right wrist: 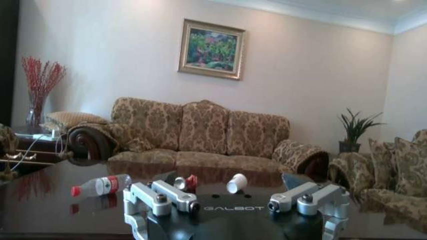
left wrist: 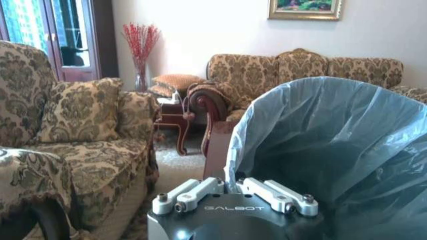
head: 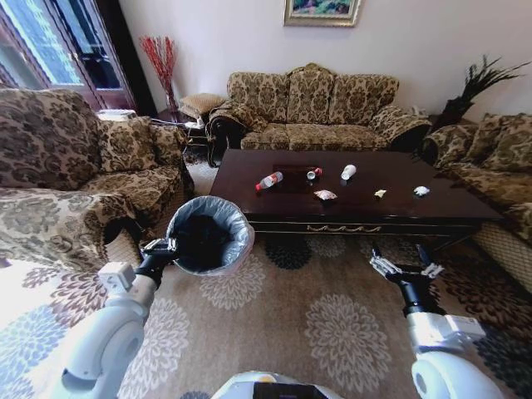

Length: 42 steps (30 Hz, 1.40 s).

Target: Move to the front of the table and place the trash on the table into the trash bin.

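One left claw (head: 166,248) grips the round, bag-lined trash bin (head: 241,241).

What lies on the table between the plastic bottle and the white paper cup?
A small red-and-white crushed can lies between the bottle and the cup on the table, in head view.

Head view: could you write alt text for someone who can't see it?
A robot's left gripper holds a bag-lined trash bin before a dark wooden table strewn with trash: a plastic bottle, a paper cup and scraps. Its right gripper hangs open over the carpet, sofas all around.
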{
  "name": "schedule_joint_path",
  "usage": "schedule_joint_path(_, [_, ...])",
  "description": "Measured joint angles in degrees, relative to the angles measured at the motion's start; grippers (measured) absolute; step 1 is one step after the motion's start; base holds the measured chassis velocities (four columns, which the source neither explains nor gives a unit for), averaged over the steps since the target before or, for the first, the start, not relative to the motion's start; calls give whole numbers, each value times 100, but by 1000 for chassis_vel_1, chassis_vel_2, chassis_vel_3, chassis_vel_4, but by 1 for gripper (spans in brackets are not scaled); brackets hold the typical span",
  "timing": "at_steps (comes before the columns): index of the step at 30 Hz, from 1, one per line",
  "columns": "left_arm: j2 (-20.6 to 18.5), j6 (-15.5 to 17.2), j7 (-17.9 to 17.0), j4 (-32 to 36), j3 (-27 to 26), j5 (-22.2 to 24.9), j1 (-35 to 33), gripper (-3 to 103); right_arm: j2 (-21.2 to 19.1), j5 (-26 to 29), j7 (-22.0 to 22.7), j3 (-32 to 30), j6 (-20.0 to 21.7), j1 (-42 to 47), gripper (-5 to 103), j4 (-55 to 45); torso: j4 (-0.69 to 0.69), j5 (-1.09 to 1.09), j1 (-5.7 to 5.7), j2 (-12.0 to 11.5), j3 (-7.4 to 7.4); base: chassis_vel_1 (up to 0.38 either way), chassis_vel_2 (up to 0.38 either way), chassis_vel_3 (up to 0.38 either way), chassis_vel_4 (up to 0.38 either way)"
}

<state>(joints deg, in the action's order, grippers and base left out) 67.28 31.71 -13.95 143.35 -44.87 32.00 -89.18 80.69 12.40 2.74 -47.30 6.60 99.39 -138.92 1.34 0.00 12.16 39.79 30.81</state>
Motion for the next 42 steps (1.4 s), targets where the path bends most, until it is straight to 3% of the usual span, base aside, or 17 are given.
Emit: schedule_joint_path(42, [-87,-38,19,-126,93,44,86,3,42,-285,91,91,263,-21,100,31,0,-1,447,1050,607,0,0,0,0])
